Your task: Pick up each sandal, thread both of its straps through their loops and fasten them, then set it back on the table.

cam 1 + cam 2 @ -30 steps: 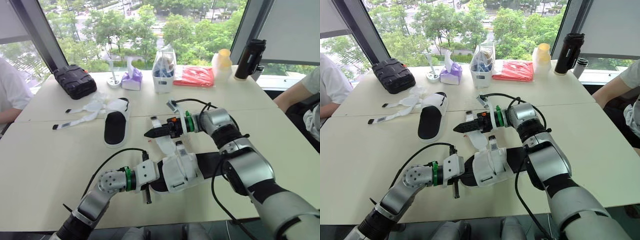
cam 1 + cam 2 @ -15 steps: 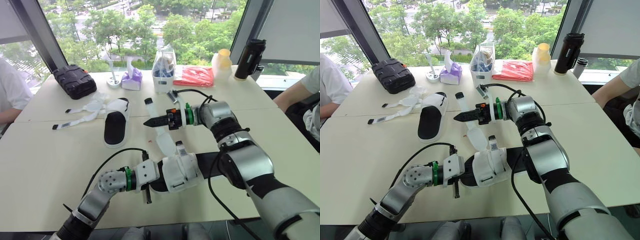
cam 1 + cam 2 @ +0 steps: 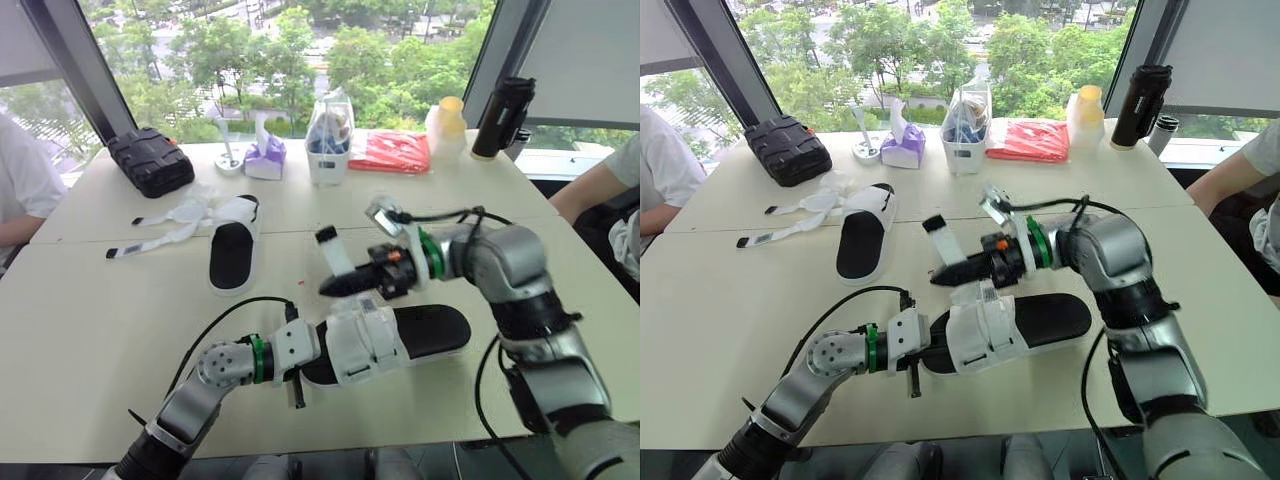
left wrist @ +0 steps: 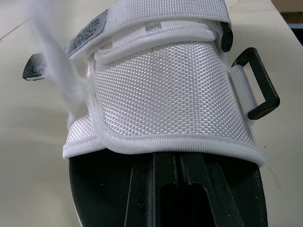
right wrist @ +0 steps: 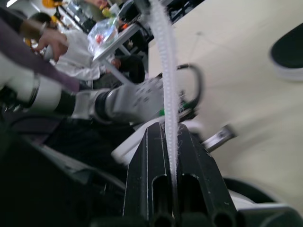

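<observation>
The near sandal (image 3: 362, 342), white woven upper over a black footbed, lies on the table (image 3: 90, 330). My left gripper (image 3: 308, 366) is shut on its toe end, fingers (image 4: 176, 184) under the upper. One of its white straps (image 3: 336, 260) stands up from the sandal, black tip on top. My right gripper (image 3: 332, 288) is shut on this strap just above the upper; in the right wrist view the strap (image 5: 164, 71) runs out between the shut fingers. A black loop (image 4: 258, 85) hangs free on the upper's side. The second sandal (image 3: 232, 252) lies farther left, straps (image 3: 165, 222) loose.
Along the far edge stand a black pouch (image 3: 150, 162), a purple tissue box (image 3: 265, 158), a white bin with a bag (image 3: 328, 150), a red cloth (image 3: 395, 152), a yellow bottle (image 3: 445, 125) and a black flask (image 3: 500, 118). People sit at both table ends.
My right gripper shut on the white strap, then swung nearer and to the right, drawing the strap up over the sandal. The left gripper and sandal stayed put.
</observation>
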